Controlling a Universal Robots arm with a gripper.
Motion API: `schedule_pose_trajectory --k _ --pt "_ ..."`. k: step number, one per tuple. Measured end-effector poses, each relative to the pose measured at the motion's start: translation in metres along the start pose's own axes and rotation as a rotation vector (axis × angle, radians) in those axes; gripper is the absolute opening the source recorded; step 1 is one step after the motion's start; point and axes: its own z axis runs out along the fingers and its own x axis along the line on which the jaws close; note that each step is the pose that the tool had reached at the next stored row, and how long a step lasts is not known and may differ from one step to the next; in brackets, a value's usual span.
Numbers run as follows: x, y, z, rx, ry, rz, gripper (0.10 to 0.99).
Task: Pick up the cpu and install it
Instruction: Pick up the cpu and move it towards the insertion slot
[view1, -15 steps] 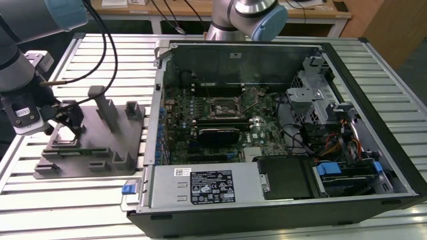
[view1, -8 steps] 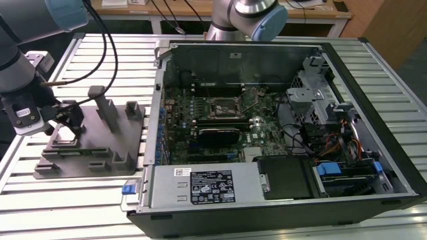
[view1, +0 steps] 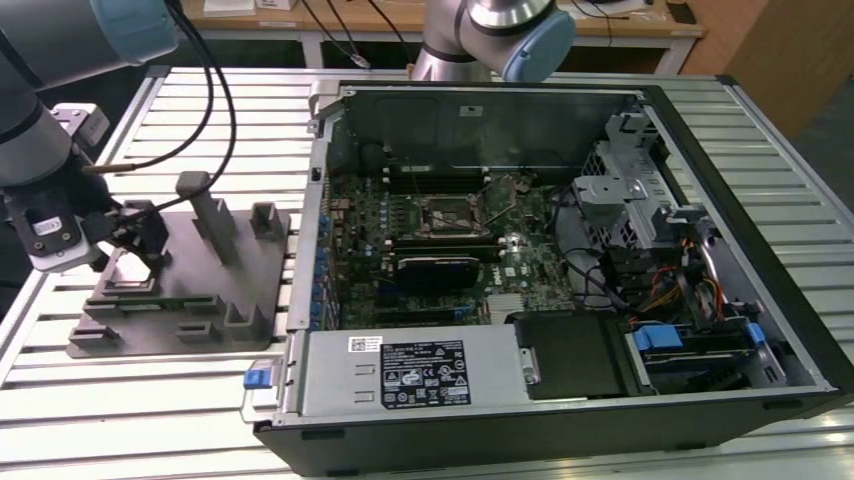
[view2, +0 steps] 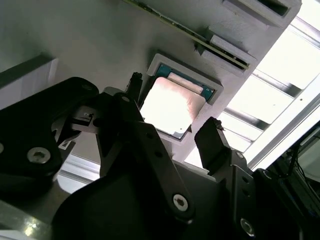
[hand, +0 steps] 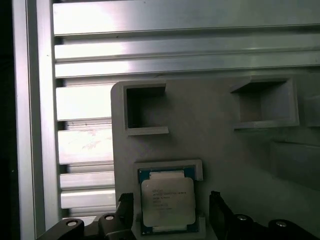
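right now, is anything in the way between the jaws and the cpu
Nothing visible. The cpu lies flat in its recess on the grey fixture block, top uncovered. The gripper has its jaws open, one on either side of the chip, with only bare gaps between them and its edges.

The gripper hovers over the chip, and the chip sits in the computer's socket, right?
No. The gripper hovers over the cpu, but the cpu lies in a pocket of the grey fixture, as the first wrist view shows.
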Motion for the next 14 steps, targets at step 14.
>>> schedule_pose_trajectory --k 14 --pt "-0.0001 -0.0003 0.0086 0.000 0.0010 -0.021 0.706"
